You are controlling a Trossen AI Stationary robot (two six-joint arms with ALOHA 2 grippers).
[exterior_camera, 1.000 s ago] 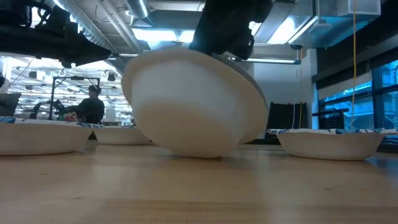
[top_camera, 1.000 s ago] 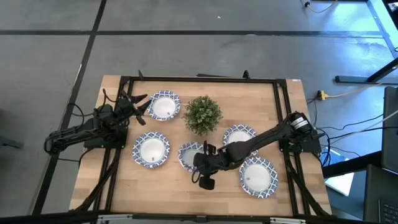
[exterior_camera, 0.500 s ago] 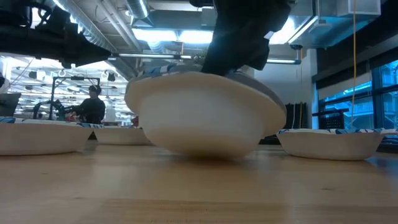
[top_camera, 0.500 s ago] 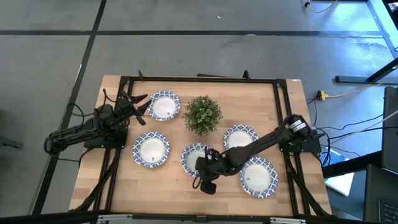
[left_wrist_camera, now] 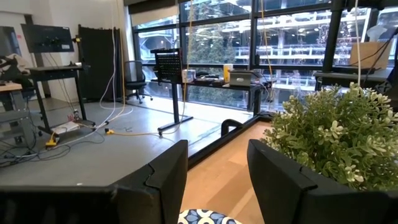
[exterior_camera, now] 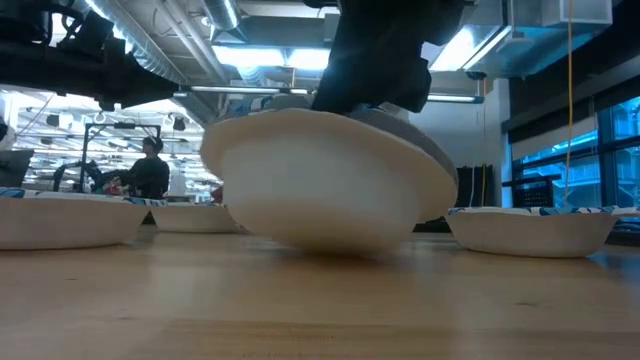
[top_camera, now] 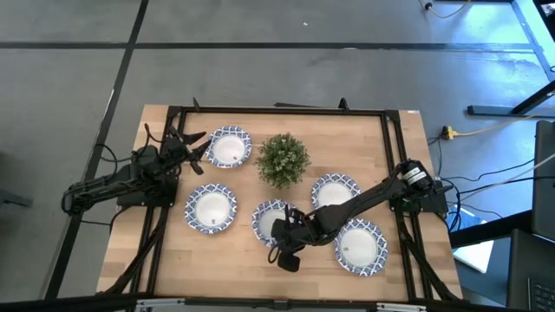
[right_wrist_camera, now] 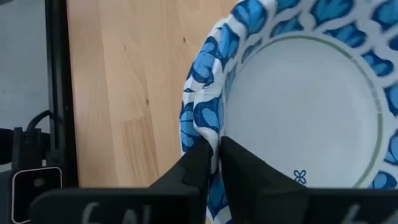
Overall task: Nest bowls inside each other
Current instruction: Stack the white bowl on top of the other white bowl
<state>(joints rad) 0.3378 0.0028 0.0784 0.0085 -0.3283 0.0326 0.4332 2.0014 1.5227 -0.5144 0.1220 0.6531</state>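
The right gripper (right_wrist_camera: 214,163) has its jaws clamped on the rim of the front-centre bowl (top_camera: 270,218). Since a second ago the bowl has shifted slightly and levelled, though one edge remains tipped off the tabletop (top_camera: 243,260). No nesting has occurred yet. The left gripper (left_wrist_camera: 214,171) waits open near the plant (top_camera: 283,159).
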